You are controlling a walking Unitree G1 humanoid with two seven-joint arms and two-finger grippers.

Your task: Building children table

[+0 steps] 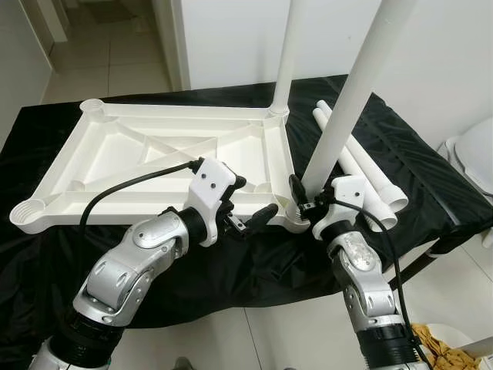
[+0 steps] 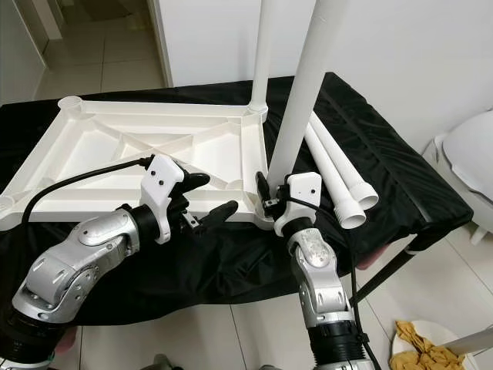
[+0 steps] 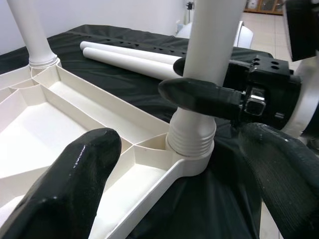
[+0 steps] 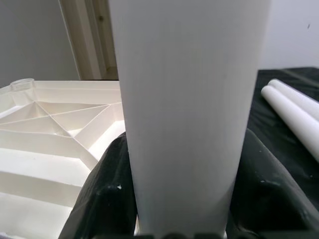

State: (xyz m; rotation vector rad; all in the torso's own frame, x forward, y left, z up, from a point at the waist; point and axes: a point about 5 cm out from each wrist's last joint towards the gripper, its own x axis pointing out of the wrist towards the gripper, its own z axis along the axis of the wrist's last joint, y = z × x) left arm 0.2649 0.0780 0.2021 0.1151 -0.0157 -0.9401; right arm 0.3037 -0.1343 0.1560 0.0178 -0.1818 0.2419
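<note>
The white children's tabletop lies upside down on a black cloth. One white leg stands upright in its far right corner socket. A second leg rises tilted from the near right corner socket, and my right gripper is shut on its lower end; its fingers flank the tube. My left gripper is open at the tabletop's near edge, just left of that socket, holding nothing. Two loose legs lie on the cloth to the right.
The black-covered table ends close behind the loose legs on the right. A white rounded object stands beyond that edge. A yellow cloth lies on a round white object on the tiled floor near my right arm. A doorway opens at the back left.
</note>
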